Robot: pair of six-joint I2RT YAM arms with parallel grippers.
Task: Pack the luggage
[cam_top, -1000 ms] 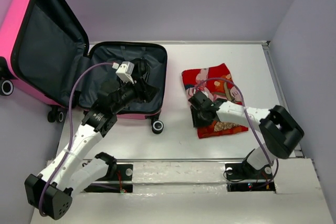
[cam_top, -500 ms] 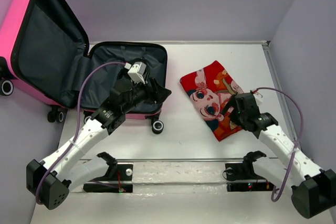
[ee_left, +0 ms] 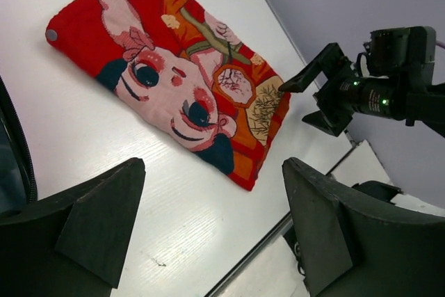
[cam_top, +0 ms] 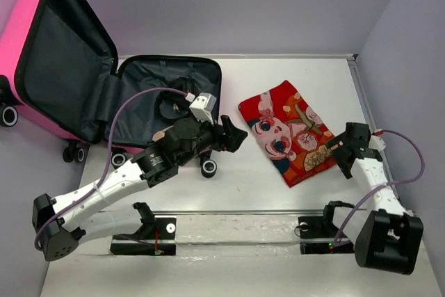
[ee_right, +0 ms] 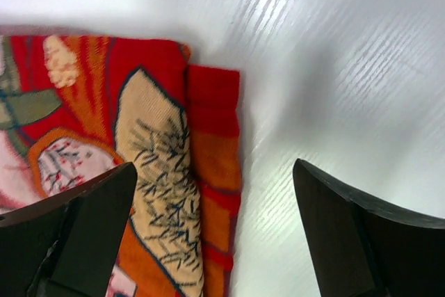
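Note:
The hot-pink luggage (cam_top: 28,39) lies open at the left, its lid raised and its dark grey lined base (cam_top: 142,106) flat on the table. A red patterned cloth (cam_top: 288,131) with a cartoon face lies spread at mid-right; it also shows in the left wrist view (ee_left: 174,81) and the right wrist view (ee_right: 160,165). My left gripper (cam_top: 235,137) is open and empty between the luggage and the cloth, above bare table (ee_left: 212,241). My right gripper (cam_top: 341,158) is open and empty at the cloth's right edge (ee_right: 215,234).
A black-and-white wheel (cam_top: 208,167) of the luggage sits just below my left gripper. Something black lies in the luggage base (cam_top: 170,106). A metal rail (cam_top: 229,217) runs along the near table edge. Purple walls close in the back and right.
My left gripper has swung right, out over the luggage's edge toward the cloth. My right arm has pulled back from the cloth to its right edge. The cloth now lies spread and turned.

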